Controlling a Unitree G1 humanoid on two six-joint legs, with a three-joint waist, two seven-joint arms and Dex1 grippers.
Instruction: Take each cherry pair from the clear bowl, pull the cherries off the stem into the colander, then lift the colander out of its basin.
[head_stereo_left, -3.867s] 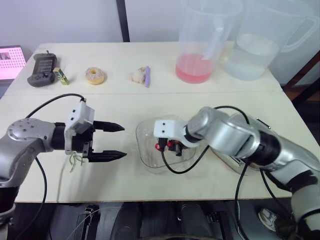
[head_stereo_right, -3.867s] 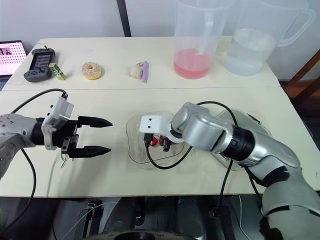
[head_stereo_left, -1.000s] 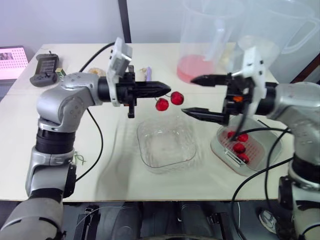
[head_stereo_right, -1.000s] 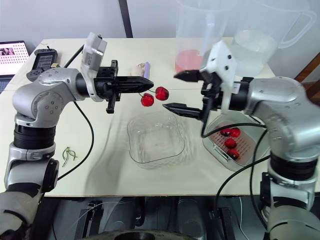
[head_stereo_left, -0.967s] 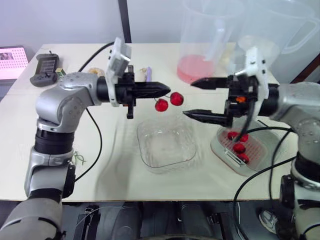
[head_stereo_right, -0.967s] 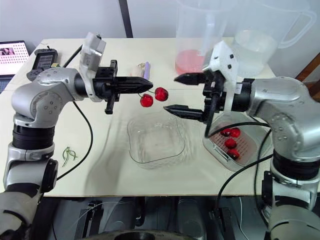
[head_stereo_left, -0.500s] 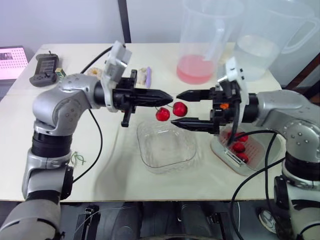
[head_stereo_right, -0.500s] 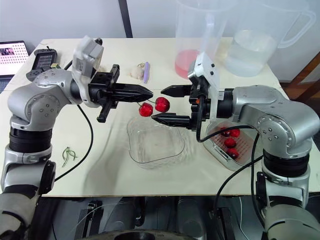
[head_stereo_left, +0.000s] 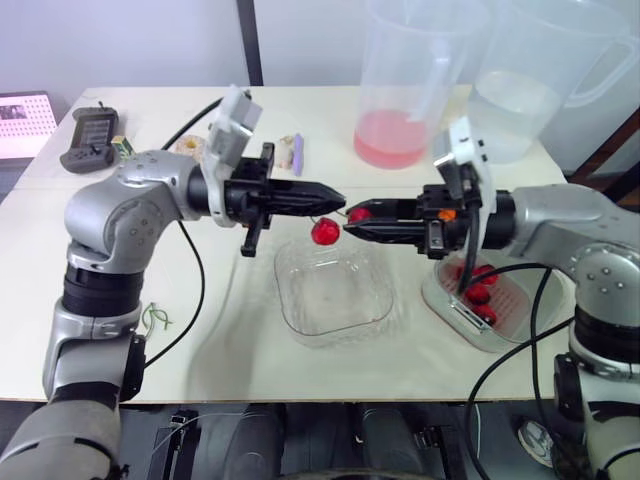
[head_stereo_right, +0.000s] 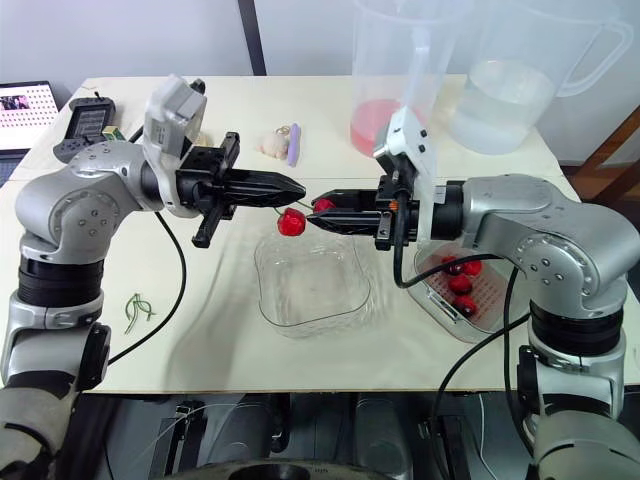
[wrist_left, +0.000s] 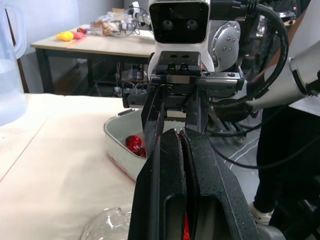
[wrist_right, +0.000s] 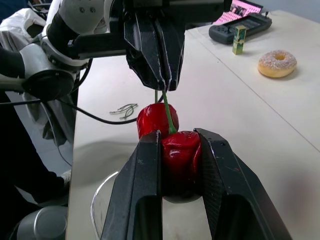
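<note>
A pair of red cherries hangs in the air above the empty clear bowl (head_stereo_left: 300, 322). My left gripper (head_stereo_left: 335, 197) is shut on the green stem (wrist_right: 167, 112). From the opposite side my right gripper (head_stereo_left: 350, 222) is shut on one cherry (wrist_right: 181, 160), its pads pressing both flanks. The other cherry (head_stereo_left: 323, 231) dangles free just below the left fingertips. The white colander (head_stereo_right: 430, 298) sits in its basin to the right of the bowl, with several red cherries (head_stereo_left: 478, 294) inside.
Two tall clear pitchers stand at the back, one with pink liquid (head_stereo_left: 392, 135) and one with water (head_stereo_left: 510, 110). A handheld device (head_stereo_left: 90, 140), a donut (head_stereo_left: 185, 145) and a purple item (head_stereo_left: 295, 152) lie along the far side. Loose stems (head_stereo_left: 153, 318) lie front left.
My right gripper moved left to the cherry pair and closed from wide open onto one cherry. The left gripper took hold of the stem and rose above the bowl.
</note>
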